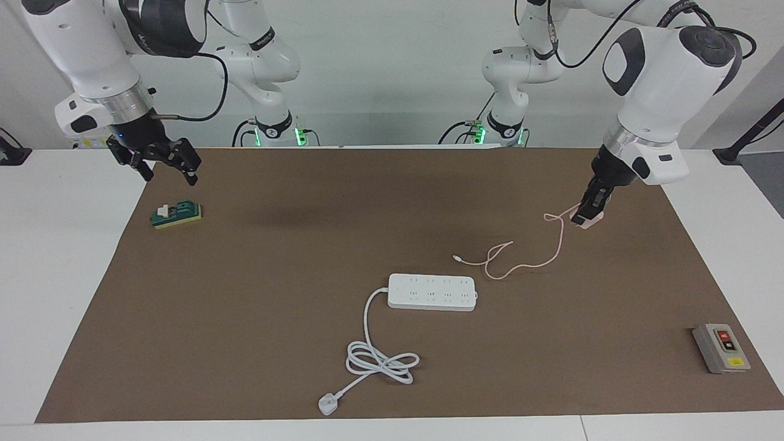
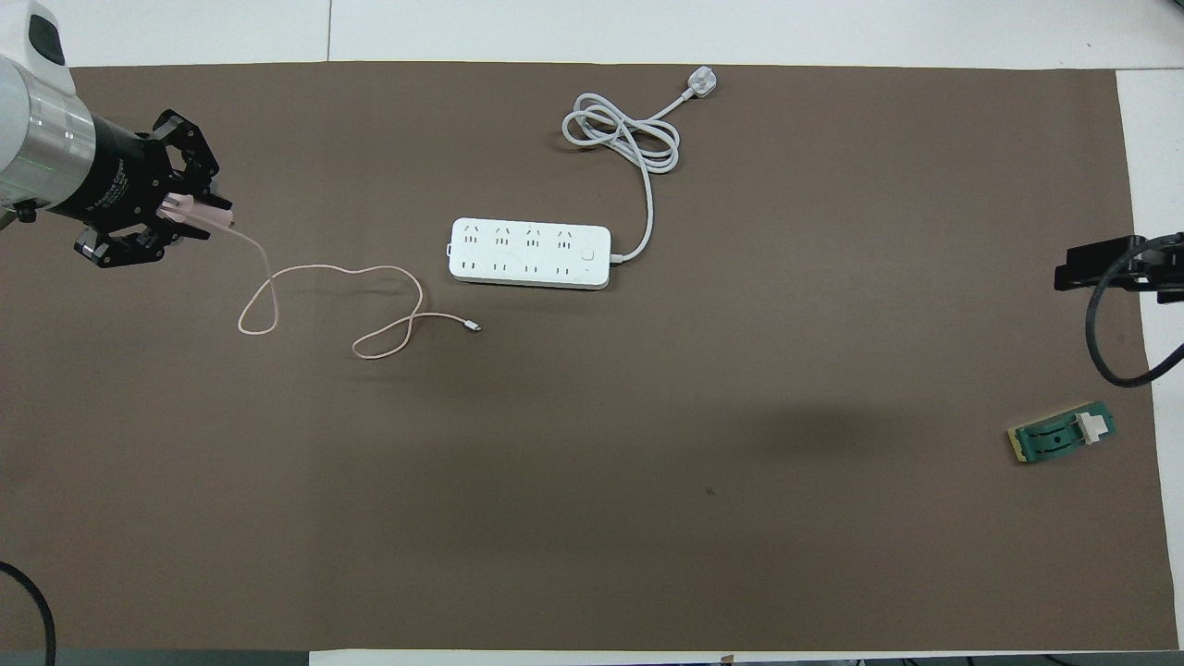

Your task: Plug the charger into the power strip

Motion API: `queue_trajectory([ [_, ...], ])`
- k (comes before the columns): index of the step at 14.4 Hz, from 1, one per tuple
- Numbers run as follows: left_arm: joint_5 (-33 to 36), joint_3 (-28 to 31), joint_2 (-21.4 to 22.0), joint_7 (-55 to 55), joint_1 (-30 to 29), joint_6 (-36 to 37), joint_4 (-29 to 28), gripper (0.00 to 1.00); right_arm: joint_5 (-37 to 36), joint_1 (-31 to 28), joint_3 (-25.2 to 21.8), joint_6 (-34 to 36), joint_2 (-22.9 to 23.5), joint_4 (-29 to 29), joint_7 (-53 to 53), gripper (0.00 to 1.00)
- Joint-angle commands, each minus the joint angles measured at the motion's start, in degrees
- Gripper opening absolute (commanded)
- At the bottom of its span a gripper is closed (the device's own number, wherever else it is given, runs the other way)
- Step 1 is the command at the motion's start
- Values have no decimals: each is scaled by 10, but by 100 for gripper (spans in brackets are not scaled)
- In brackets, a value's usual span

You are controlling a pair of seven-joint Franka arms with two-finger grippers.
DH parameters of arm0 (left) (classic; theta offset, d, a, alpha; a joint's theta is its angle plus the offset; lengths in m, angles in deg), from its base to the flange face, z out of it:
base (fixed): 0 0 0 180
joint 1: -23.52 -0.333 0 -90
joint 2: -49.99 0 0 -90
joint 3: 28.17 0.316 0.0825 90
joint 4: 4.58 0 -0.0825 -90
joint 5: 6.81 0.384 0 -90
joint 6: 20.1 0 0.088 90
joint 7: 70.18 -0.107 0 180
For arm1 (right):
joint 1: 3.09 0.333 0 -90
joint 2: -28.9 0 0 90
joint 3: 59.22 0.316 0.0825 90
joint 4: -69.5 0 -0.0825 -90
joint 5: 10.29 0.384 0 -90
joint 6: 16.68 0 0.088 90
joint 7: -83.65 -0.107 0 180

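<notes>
The left gripper [image 1: 587, 215] is clamped on the charger [image 1: 591, 221], held well apart from the power strip [image 1: 432, 292], whose long axis runs toward it; the right gripper [image 1: 164, 164] is kept wide, waiting.

I get bright, even light from above, no glare. Soft diffuse shadows on the mat [image 2: 592, 555]: one blurred patch at 4 o'clock in overhead, one at 10 o'clock in facing. Both views are sharp edge to edge, no visible distortion or motion blur.
</notes>
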Motion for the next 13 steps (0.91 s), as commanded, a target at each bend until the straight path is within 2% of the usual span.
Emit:
queue_trajectory([
  [1,10,0,-2,47,11,14,3,0,-8,-4,-1,9,-8,-1,26,100],
  [3,14,0,1,114,12,21,1,0,-8,-4,-2,8,-7,0,26,100],
  [7,27,0,6,143,34,35,-12,0,-8,-6,-2,7,-8,-1,24,100],
  [10,68,-2,-13,249,73,-14,-18,0,-8,-7,-1,2,-8,1,24,100],
  [13,106,-2,-55,342,120,-46,-19,0,-7,-7,-1,11,-8,18,23,100],
])
